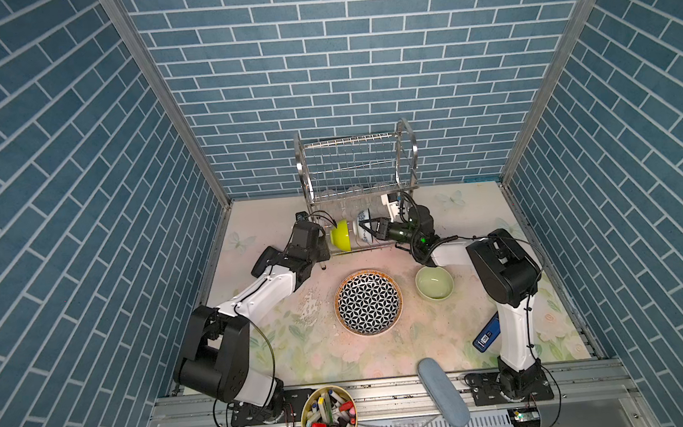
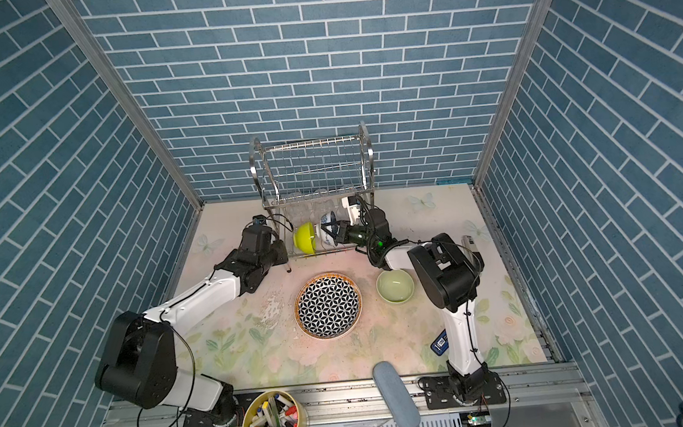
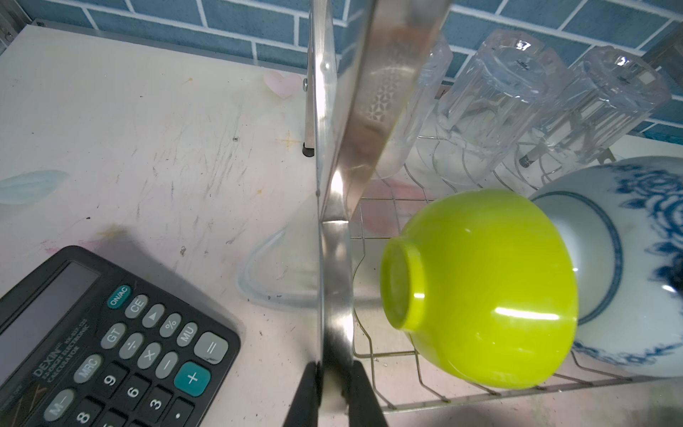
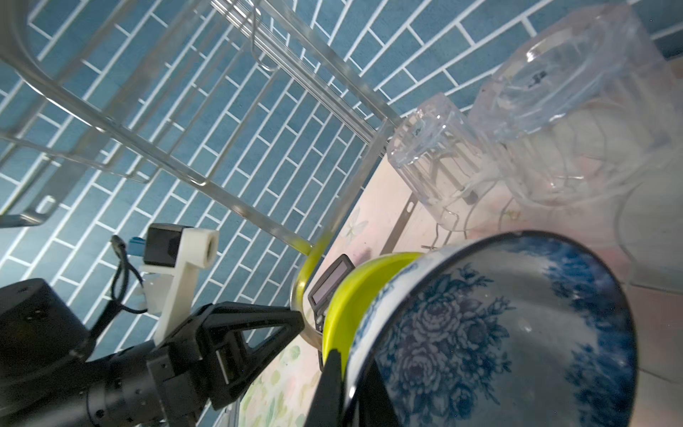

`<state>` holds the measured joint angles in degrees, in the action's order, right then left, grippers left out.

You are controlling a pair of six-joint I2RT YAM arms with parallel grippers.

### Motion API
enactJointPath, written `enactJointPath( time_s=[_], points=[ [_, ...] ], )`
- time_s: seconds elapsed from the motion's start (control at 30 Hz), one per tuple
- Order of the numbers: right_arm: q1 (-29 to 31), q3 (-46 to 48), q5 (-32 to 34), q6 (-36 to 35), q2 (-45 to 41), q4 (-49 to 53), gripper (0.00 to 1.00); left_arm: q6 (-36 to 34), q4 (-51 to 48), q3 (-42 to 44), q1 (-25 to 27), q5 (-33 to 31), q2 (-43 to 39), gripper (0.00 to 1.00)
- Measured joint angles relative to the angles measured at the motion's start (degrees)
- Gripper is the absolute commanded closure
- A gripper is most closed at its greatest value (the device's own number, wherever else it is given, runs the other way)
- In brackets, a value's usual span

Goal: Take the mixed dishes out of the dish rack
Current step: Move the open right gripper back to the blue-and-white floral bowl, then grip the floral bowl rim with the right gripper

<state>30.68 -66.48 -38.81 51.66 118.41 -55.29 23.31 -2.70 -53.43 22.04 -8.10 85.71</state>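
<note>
Currently the right tool [image 4: 351, 395] is clenched on the rim of the blue-on-white bowl [image 4: 499, 332], which stands on edge in the lower tier of the dish rack [image 3: 334, 266], just beside the lime bowl [image 3: 488, 288]. The left tool [image 3: 334, 377] grips the rack's arched side frame.

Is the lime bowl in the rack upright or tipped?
Tipped on edge: the lime bowl points its foot sideways, rim facing the blue-and-white bowl.

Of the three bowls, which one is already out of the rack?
The pale-green bowl, standing upright on the table; the lime bowl and the blue-on-white bowl lie tipped in the dish rack.
</note>
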Motion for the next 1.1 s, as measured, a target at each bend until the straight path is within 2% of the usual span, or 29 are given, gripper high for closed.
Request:
enactJointPath(
  time_s=[0.2,0.47,0.97,1.1],
  points=[
    [-0.66,0.0,-0.72,4.94,0.57,-4.79,1.0,0.0,0.0,0.0,0.0,0.0,0.0,0.92],
    [-0.74,2.45,-1.95,6.62,-0.74,-5.99,1.0,0.0,0.0,0.0,0.0,0.0,0.0,0.92],
    [0.22,11.78,-3.67,7.43,-13.31,-6.21,1.0,0.0,0.0,0.0,0.0,-0.02,0.0,0.92],
    [1.22,13.53,-4.13,5.84,-16.65,-1.14,1.0,0.0,0.0,0.0,0.0,-0.02,0.0,0.92]
  ],
)
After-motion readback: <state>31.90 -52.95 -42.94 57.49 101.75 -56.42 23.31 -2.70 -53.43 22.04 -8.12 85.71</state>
